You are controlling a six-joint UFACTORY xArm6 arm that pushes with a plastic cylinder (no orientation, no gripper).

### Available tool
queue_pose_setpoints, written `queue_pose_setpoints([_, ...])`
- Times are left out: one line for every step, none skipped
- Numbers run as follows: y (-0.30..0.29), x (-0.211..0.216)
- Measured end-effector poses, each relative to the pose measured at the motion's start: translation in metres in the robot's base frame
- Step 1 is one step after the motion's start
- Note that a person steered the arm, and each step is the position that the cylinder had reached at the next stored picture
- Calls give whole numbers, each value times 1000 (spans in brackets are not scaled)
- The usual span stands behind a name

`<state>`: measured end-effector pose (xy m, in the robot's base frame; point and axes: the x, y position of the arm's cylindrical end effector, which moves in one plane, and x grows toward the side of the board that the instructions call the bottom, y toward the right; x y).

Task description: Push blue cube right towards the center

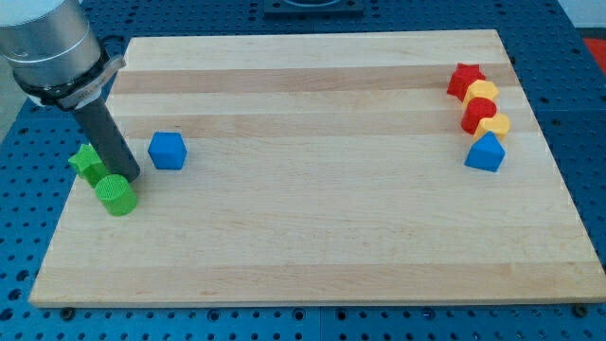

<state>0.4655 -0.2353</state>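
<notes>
At the table's left side my tip rests, a plain rod with no hand to spread or pinch. Touching it below sits a green cylinder; a green star-like block lies just left. Near its right stands the blue cube, apart. Far right cluster red, yellow and blue blocks.

A single camera covered the scene. It looked down at an oblique angle from beyond the view's bottom edge, facing the wooden board, whose far edge appeared narrower. It stood near enough that the board filled almost the whole frame, the arm cropped top left.
</notes>
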Motion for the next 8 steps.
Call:
queue_pose_setpoints([-1, -27])
queue_pose_setpoints([7, -36])
queue_pose_setpoints([48, -34])
queue_pose_setpoints([88, -24])
queue_pose_setpoints([104, -20])
queue_pose_setpoints([119, -15])
queue_pose_setpoints([127, -14])
queue_pose_setpoints([127, -14])
